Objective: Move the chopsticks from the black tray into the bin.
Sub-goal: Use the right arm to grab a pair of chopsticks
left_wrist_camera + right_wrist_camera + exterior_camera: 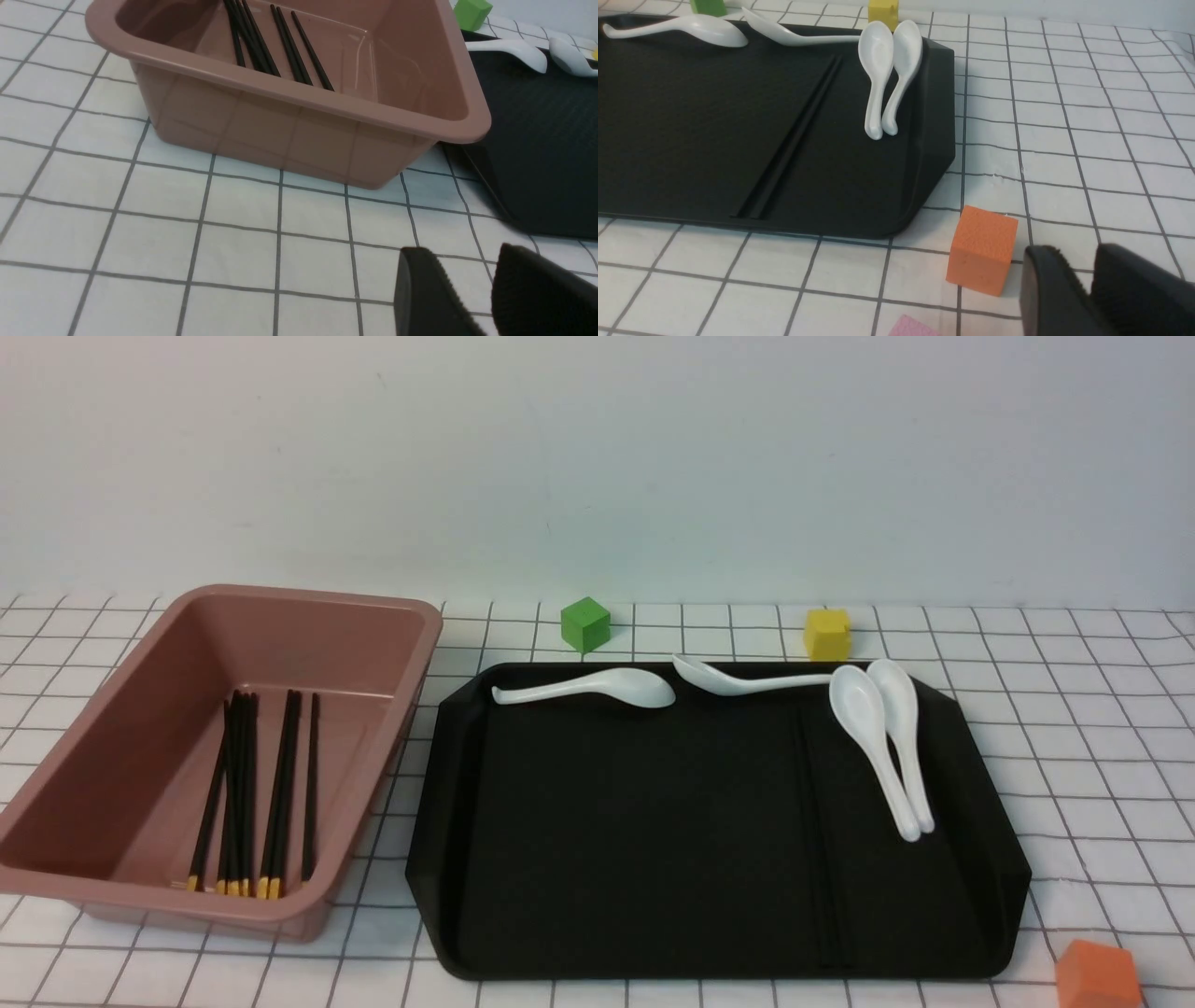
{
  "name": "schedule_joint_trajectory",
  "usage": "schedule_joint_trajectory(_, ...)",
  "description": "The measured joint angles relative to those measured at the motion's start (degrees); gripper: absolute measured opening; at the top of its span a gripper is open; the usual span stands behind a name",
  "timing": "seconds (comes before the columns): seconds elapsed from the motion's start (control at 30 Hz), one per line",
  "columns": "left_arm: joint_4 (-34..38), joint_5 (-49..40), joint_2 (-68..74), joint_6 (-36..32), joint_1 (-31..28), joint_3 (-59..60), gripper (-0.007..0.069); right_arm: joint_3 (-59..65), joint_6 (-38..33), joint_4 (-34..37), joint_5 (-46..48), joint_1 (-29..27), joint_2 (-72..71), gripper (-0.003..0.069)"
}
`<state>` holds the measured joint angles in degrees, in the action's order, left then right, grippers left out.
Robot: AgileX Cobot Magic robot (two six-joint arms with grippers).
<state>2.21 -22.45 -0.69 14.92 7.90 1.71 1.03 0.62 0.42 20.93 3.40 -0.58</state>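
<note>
One pair of chopsticks (819,840) (793,137) lies flat in the black tray (635,821) (691,130). It is ahead of the right pincer (1080,254) and off to its left, well apart from it. That pincer hangs low over the checked cloth (1087,116), its two black pads a little way apart, with nothing between them.

More black sticks with yellow ends (238,793) (254,42) lie together on the floor of the bin (308,635) (280,135). The bin stands straight ahead of the left pincer (462,254), its near wall a short way off. This pincer is parted a little wider than the other and is empty too. The tray's corner (537,140) shows ahead of it to its right.

An orange cube (983,249) (1099,975) sits just beside the right pincer, on its left. Two white spoons (878,70) rest side by side to the right of the chopsticks. Two more spoons (597,689) lie along the tray's far rim. A green cube (585,623) and a yellow cube (827,633) stand behind it.
</note>
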Motion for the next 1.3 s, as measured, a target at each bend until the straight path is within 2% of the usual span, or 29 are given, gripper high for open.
schedule_joint_trajectory(0.4,0.0,0.0,0.0,0.0,0.0,0.0,0.0237,0.0,0.1,0.3,0.0,0.0,0.0,0.0190)
schedule_joint_trajectory(0.47,0.0,0.0,0.0,0.0,0.0,0.0,0.0238,0.0,3.4,5.5,-0.7,0.0,0.0,0.0192)
schedule_joint_trajectory(0.63,0.0,0.0,0.0,0.0,0.0,0.0,0.0238,0.3,13.2,25.7,-3.8,0.0,0.0,0.0194)
schedule_joint_trajectory(0.67,0.0,0.0,0.0,0.0,0.0,0.0,0.0238,0.3,13.7,27.0,-4.1,0.0,0.0,0.0194)
schedule_joint_trajectory(0.7,0.0,0.0,0.0,0.0,0.0,0.0,0.0238,0.3,15.2,31.4,-5.1,0.0,0.0,0.0196)
schedule_joint_trajectory(0.83,0.0,0.0,0.0,0.0,0.0,0.0,0.0238,0.3,15.7,36.6,-5.5,0.0,0.0,0.0200)
schedule_joint_trajectory(0.97,0.0,0.0,0.0,0.0,0.0,0.0,0.0238,-0.8,13.5,37.1,-4.0,0.0,0.0,0.0188)
schedule_joint_trajectory(1.1,0.0,0.0,0.0,0.0,0.0,0.0,0.0238,-12.5,5.0,33.8,-0.2,0.0,4.5,0.0090)
schedule_joint_trajectory(1.2,0.0,0.0,0.0,0.0,0.0,0.0,0.0238,-22.2,1.5,27.4,10.4,0.0,14.0,0.0004)
schedule_joint_trajectory(1.3,0.0,0.0,0.0,0.0,0.0,0.0,0.0238,-29.7,1.5,21.8,22.5,0.0,26.5,-0.0007)
